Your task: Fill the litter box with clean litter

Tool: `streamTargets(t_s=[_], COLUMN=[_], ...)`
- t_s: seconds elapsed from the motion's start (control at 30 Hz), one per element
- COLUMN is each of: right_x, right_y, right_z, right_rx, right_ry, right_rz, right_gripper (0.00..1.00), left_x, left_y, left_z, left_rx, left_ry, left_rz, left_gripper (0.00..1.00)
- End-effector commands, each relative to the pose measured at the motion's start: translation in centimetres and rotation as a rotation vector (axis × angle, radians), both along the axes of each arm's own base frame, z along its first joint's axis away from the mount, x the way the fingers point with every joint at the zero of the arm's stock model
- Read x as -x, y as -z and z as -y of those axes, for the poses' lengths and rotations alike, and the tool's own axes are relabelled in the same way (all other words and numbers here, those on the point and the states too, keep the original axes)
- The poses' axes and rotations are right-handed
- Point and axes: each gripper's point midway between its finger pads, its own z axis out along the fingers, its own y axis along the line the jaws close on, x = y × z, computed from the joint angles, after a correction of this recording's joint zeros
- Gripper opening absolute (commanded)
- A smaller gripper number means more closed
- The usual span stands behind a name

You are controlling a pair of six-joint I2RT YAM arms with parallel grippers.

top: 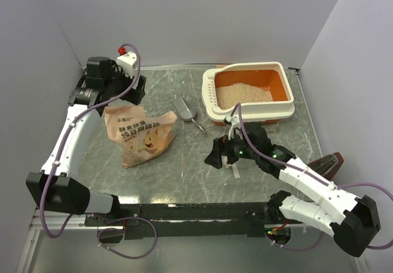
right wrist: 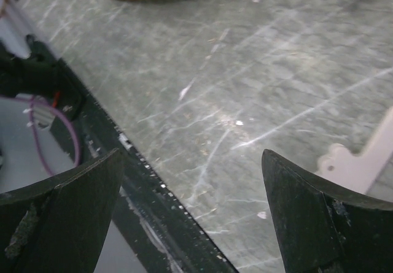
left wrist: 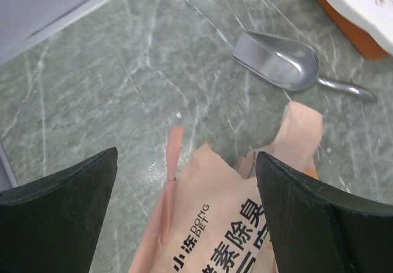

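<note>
Left wrist view: the left claw (left wrist: 186, 162) is being held wide open, its dark fingers (left wrist: 58, 208) being kept apart with nothing pinched between them. Directly under that gap, the torn mouth of the bag (left wrist: 227, 230) is being shown, so the left arm is being judged the nearer one to the bag.

From above, the bag's long axis is being seen running from the mouth end, beneath the left claw, toward the arms' bases. Just right of the bag, the scoop (top: 183, 109) is being left lying untouched, its handle pointing away from the bag. Further right of the bag, past the scoop, the litter box (top: 270, 108) is being shown, its perforated strip on the short side facing the bag. Any pour is therefore being judged to call for a carry rightward from the bag.

Pale beige litter (top: 242, 94) is being seen heaped in the orange basin, with bare orange at the end farthest from the bag; the fill is being judged partial.

The right claw (top: 225, 156) is being held spread and empty, well right of the bag.
</note>
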Motion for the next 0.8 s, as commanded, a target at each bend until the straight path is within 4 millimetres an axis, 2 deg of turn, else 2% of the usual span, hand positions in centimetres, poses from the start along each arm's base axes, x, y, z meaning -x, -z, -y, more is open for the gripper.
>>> streamTargets(t_s=[0.0, 0.07, 0.23, 0.3, 0.33, 0.4, 0.67, 0.77], right_x=[1.7, 2.5, 4.0, 4.6, 5.2, 5.8, 6.7, 6.8], right_y=[-1.2, -0.9, -0.2, -0.1, -0.1, -0.2, -0.1, -0.1], right_z=[-1.2, -1.1, -0.9, -1.2, -1.4, -1.7, -1.6, -1.6], right_rx=[-0.072, -0.073, -0.078, -0.072, -0.077, -0.086, -0.072, -0.072], right_ry=[-0.066, -0.085, -0.11, -0.129, -0.148, -0.174, -0.2, -0.204], right_rz=[0.011, 0.004, 0.001, 0.005, 0.009, 0.018, 0.046, 0.044], right_gripper=[1.0, 1.0, 0.99, 0.99, 1.0, 1.0, 1.0, 0.99], left_x=[1.2, 1.0, 1.5, 1.6, 1.5, 1.4, 2.9, 3.7], left_y=[1.2, 2.4, 5.6, 6.0, 6.5, 6.6, 9.1, 9.3], left_z=[0.7, 0.3, -2.2, -3.1, -4.4, -5.0, -4.8, -4.6], left_rx=[-0.025, -0.034, -0.069, -0.079, -0.093, -0.089, -0.055, -0.033], left_ry=[0.101, 0.092, 0.003, -0.033, -0.077, -0.1, -0.107, -0.098], left_rz=[-0.097, -0.135, -0.21, -0.217, -0.22, -0.232, -0.376, -0.402], left_gripper=[0.98, 0.97, 0.97, 0.97, 0.97, 0.97, 0.98, 0.98])
